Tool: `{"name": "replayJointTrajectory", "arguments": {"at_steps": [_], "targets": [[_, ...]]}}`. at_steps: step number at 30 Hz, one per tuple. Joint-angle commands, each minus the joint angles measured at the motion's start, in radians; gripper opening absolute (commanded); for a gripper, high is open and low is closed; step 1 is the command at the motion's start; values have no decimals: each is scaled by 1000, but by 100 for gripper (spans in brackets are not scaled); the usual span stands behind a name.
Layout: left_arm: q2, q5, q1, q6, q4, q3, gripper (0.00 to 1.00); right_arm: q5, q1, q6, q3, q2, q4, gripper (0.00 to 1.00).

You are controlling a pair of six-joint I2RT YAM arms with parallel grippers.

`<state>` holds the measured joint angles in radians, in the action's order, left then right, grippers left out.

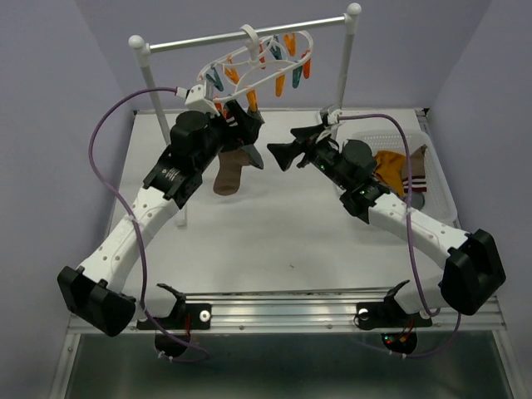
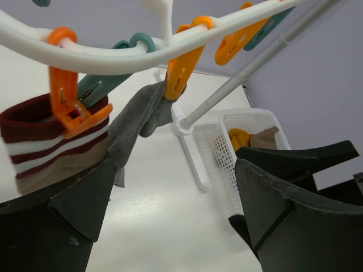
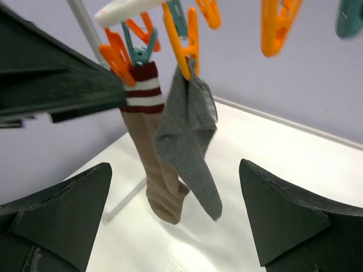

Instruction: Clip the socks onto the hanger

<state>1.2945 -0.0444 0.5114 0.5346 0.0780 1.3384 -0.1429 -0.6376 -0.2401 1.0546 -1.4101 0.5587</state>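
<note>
1. The white plastic oval-ring hanger (image 1: 259, 58), hung with small orange and teal clips, sits at the upper centre of the overhead view. Its hook is over the metal crossbar of a white two-post rack (image 1: 208, 38).
2. Two socks hang from the hanger's lower-left edge, just left of the frame's centre. One is a tan sock with a maroon-and-white striped cuff (image 1: 228, 176). The other is a dark grey sock (image 1: 252, 156), right beside it.
3. In the left wrist view, an orange clip at upper centre (image 2: 180, 76) pinches the top of the dark grey sock. A second orange clip at the left (image 2: 67, 105) bites the striped cuff.
4. The left gripper (image 2: 173, 170) has its jaws spread wide, one dark finger in each lower corner of its view. It holds nothing. The clipped socks hang just above its left-hand finger.
5. The right gripper (image 3: 174, 167) is equally wide apart and also holds nothing. In its view both socks hang in the middle of the frame, beyond the fingers and clear of them.
6. In the overhead view the two grippers face each other across the hanging socks. The left gripper is just under the hanger and the right gripper is to the right of the socks.
7. A white perforated plastic basket (image 1: 445, 195) at the right edge holds more socks. Among them are a mustard-orange sock (image 1: 387, 166) and a striped sock (image 1: 413, 170).
</note>
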Motion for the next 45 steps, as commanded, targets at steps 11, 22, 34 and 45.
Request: {"name": "replayJointTrajectory", "arguments": {"at_steps": [11, 22, 34, 45], "targets": [[-331, -95, 7, -108, 69, -162, 99, 474, -10, -38, -248, 226, -195, 100], [-291, 21, 7, -68, -61, -211, 99, 342, 21, 12, 20, 119, -486, 100], [-172, 64, 7, -67, -136, -165, 99, 263, 84, -25, 381, 83, -597, 100], [-60, 55, 7, -128, -146, -42, 99, 169, 217, -209, 781, -137, -663, 99]]}}
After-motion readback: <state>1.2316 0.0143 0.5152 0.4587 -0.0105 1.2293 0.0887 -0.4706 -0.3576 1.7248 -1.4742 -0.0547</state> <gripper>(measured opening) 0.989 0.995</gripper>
